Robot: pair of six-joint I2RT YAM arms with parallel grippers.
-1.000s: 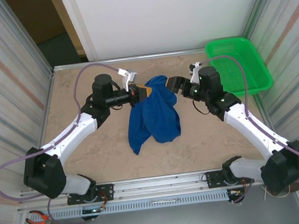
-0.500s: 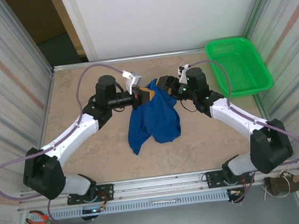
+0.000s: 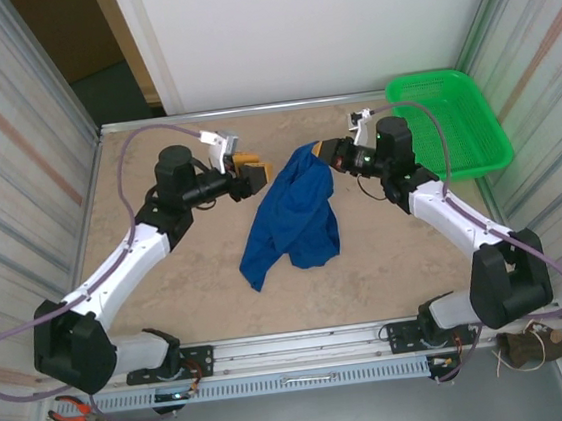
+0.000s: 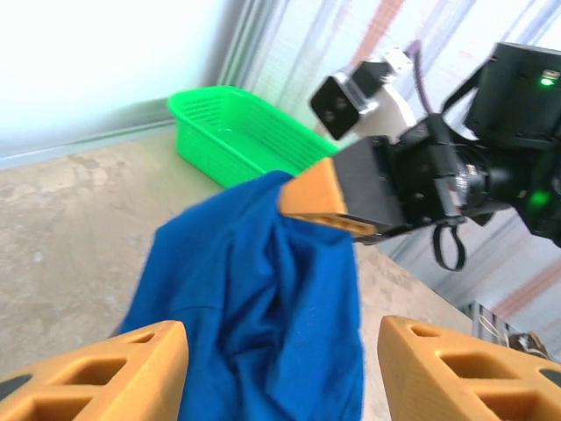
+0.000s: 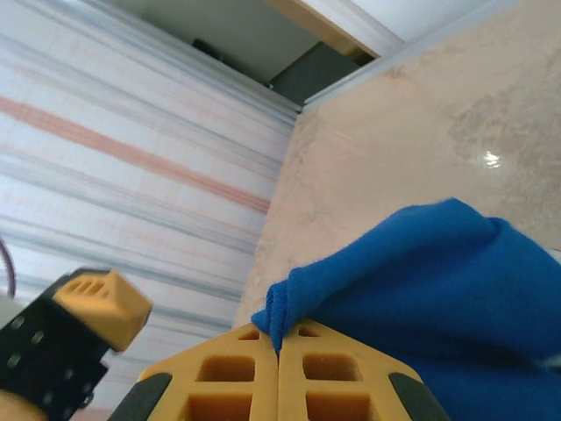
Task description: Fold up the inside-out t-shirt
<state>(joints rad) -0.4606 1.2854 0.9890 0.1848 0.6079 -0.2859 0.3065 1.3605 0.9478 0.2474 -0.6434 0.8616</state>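
Right tool (image 5: 279, 344) pinches soft, rumpled royal-blue t-shirt (image 3: 297, 219).

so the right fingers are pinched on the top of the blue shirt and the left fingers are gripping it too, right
Not the left. The left fingers stand open beside the t-shirt with a gap between them, as the top external view shows. The right fingers are indeed pinched shut on the t-shirt's top edge.

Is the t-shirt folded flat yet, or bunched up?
Bunched, not folded. The t-shirt drapes crumpled onto the table, one edge pinched in the shut right end effector.
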